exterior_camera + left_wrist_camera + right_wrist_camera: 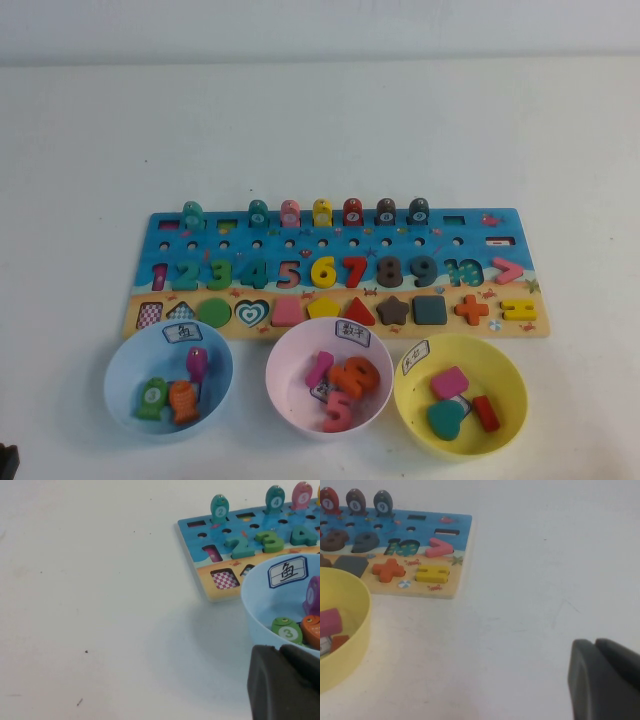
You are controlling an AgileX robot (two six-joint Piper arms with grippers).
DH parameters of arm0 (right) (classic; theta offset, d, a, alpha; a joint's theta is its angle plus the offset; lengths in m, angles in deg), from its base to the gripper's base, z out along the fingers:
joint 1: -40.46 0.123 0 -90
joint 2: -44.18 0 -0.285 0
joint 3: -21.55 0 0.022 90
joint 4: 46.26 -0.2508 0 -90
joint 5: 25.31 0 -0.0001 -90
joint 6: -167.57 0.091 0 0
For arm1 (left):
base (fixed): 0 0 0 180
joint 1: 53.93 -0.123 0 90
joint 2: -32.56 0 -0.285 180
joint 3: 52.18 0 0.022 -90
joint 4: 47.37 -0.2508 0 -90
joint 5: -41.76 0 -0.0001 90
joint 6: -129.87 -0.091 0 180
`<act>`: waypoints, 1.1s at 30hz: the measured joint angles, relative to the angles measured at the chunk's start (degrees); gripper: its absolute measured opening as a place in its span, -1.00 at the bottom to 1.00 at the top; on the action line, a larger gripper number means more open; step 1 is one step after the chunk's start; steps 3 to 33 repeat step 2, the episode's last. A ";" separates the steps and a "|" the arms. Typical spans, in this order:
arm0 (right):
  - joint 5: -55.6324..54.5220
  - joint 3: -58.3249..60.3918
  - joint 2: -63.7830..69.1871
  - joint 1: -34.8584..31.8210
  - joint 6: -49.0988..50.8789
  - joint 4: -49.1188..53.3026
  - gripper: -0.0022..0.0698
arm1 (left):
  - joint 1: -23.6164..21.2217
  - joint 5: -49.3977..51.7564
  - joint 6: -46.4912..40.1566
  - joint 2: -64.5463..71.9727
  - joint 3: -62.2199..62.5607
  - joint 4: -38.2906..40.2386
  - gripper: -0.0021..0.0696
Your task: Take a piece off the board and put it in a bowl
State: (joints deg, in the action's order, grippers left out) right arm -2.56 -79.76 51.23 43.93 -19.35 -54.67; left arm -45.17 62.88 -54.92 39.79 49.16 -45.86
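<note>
The red piece (486,412) lies in the yellow bowl (412,400) beside a pink block (449,381) and a teal heart (446,420), its long axis slanting from near the bowl's centre toward the right rim. It is well apart from both grippers. The right gripper (605,680), closed on nothing, rests over bare table right of the board (330,232); the left gripper (282,682) sits near the blue bowl (252,610), also closed on nothing.

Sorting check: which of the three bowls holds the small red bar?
The yellow bowl, rightmost of the three; the red bar lies inside. The pink bowl holds numbers, the light blue bowl fish.
</note>
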 joint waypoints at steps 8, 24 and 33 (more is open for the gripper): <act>0.00 0.00 0.00 0.00 0.00 0.00 -0.99 | 0.00 0.00 0.00 0.00 0.00 0.00 -0.96; 0.00 0.00 0.00 0.00 0.00 0.00 -0.99 | 0.00 0.00 0.00 0.00 0.00 0.00 -0.96; 0.00 0.00 0.00 0.00 0.00 0.00 -0.99 | 0.00 0.00 0.00 0.00 0.00 0.00 -0.96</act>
